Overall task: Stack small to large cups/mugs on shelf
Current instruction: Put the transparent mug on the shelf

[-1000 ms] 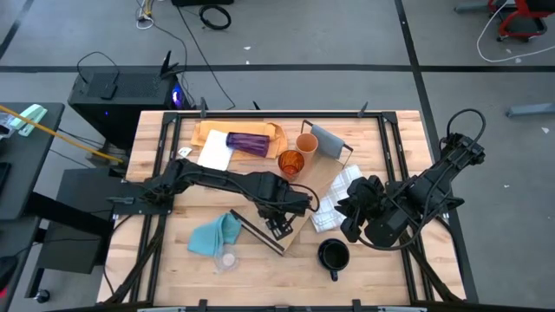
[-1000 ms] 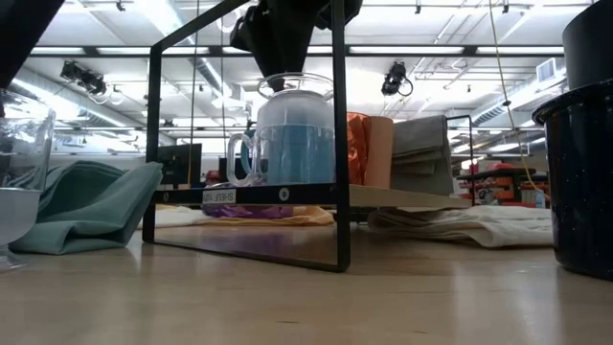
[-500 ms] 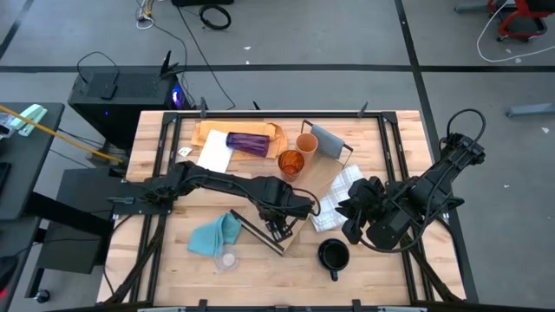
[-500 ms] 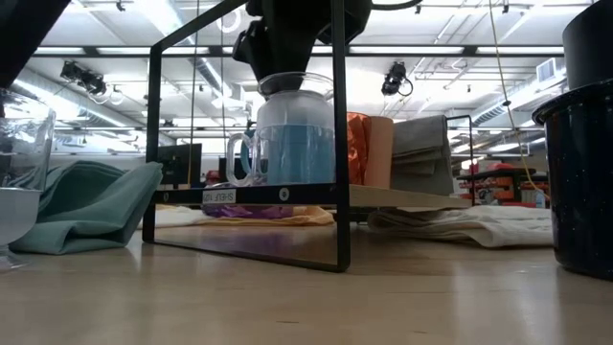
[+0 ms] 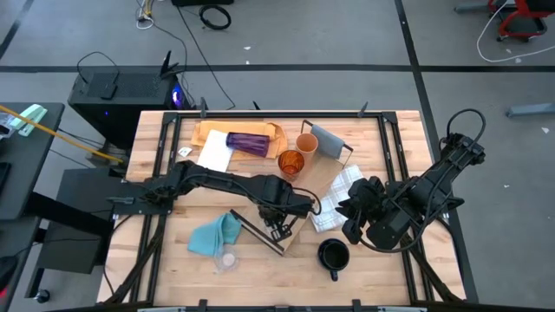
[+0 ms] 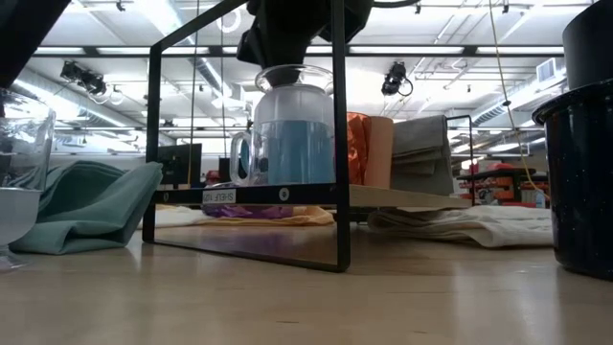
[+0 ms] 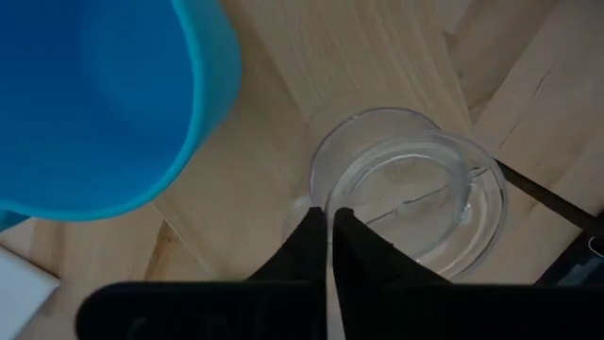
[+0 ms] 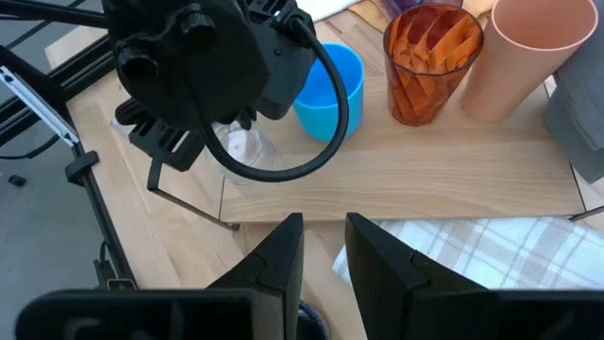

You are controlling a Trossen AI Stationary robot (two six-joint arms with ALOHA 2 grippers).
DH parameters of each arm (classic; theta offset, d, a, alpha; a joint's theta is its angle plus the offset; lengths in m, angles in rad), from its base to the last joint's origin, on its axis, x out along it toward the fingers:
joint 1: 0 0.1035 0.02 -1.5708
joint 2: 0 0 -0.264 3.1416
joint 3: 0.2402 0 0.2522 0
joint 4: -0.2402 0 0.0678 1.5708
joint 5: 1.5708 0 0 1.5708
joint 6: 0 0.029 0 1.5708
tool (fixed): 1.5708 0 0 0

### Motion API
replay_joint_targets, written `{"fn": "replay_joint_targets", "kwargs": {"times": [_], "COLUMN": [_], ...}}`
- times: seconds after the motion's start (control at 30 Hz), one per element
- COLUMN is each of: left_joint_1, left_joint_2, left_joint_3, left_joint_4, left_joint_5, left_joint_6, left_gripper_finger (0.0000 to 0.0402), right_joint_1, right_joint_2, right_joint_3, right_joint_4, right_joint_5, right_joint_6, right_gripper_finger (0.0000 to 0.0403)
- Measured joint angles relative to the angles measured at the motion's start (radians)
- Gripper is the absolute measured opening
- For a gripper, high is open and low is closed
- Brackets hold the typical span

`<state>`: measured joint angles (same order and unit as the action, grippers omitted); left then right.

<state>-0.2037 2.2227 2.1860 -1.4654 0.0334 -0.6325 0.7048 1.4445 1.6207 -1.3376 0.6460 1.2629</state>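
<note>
The light-wood shelf lies slantwise across the table. On it stand a tan cup, an amber cup and a light blue mug. Beside the mug, at the shelf's near end, stands a clear cup. My left gripper hangs above that cup, pointing down, shut on it. My right gripper hovers open over the white checked cloth, holding nothing. A purple tumbler lies on tan paper. A dark mug and another clear cup stand near the front edge. My left gripper pinches the clear cup's rim between its two fingers, one finger inside the cup and one outside. The fingers come from above, pointing down. The cup stands upright with its bottom on the shelf board.
A teal cloth lies left of the shelf's near end, and a white cloth lies by the tumbler. The shelf's black end frame stands around the held cup, and a grey cloth hangs over the frame at the far end.
My left gripper has shut on the clear cup's rim without shifting place. The cup has turned a little about its upright line, so its handle shows narrower in the low view. It stays on the shelf.
</note>
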Motion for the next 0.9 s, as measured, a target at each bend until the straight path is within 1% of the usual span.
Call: {"fn": "replay_joint_targets", "kwargs": {"times": [0.27,0.67,0.8,0.9], "left_joint_1": [0.0,-0.014,-0.015,-0.015], "left_joint_2": [-0.001,-0.009,-0.021,-0.024], "left_joint_3": [0.0,0.001,0.034,0.084], "left_joint_4": [-0.004,-0.026,-0.06,-0.093], "left_joint_5": [0.004,0.017,0.012,-0.011], "left_joint_6": [0.04,0.061,0.064,0.065], "left_gripper_finger": [0.0004,0.0002,0.0001,0.0001], "right_joint_1": [0.0,0.0,0.0,0.0], "right_joint_2": [0.0,0.0,0.0,0.001], "right_joint_3": [0.0,0.0,0.0,0.0], "right_joint_4": [0.0,0.0,0.0,0.0], "right_joint_5": [0.0,0.0,0.001,0.008], "right_joint_6": [-0.001,-0.001,-0.001,-0.001], "right_gripper_finger": [0.0089,0.0089,0.0089,0.0089]}}
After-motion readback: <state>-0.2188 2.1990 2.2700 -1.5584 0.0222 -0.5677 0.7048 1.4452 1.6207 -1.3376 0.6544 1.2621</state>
